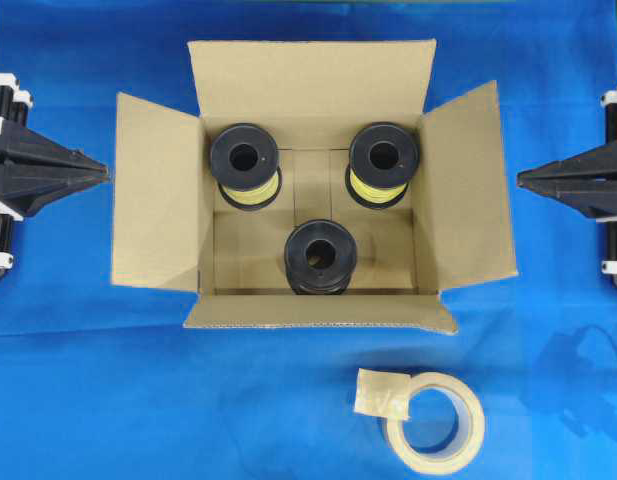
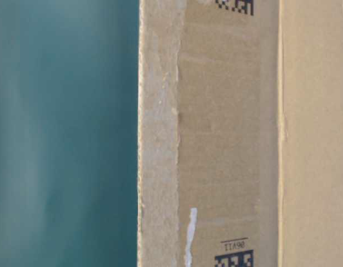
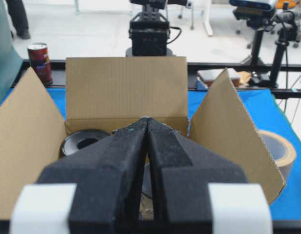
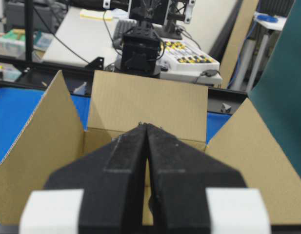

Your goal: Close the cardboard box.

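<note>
At the far left of the overhead view, the left gripper [image 1: 100, 172] sits with its jaws pressed together on nothing, its tip just beside the outer edge of the left flap [image 1: 156, 190]; the left wrist view confirms the foam fingers [image 3: 116, 161] meet along one seam. The cardboard box [image 1: 318, 312] stands in the middle of the blue cloth [image 1: 68, 400], all four flaps splayed outward. Inside it stand three black spools: two wound with yellow filament at the back, the back-left spool [image 1: 245, 160] and the back-right spool [image 1: 384, 160], and a front spool [image 1: 321, 256] nearer the camera. Further right, the right flap [image 1: 466, 190] leans out toward the right gripper [image 1: 523, 180], which is likewise closed and empty, near the flap's edge but apart from it. A tape roll [image 1: 436, 422] lies in front of the box, to the right.

Nothing is folded yet, so the first step appears to be tipping one flap inward. A closed tip should serve well as a pusher: get under or behind the flap's outer edge, sweep it up and over toward the centre, and press low near the crease so the box does not slide on the cloth. The spools look short enough to clear the flaps, though that is a judgement.
</note>
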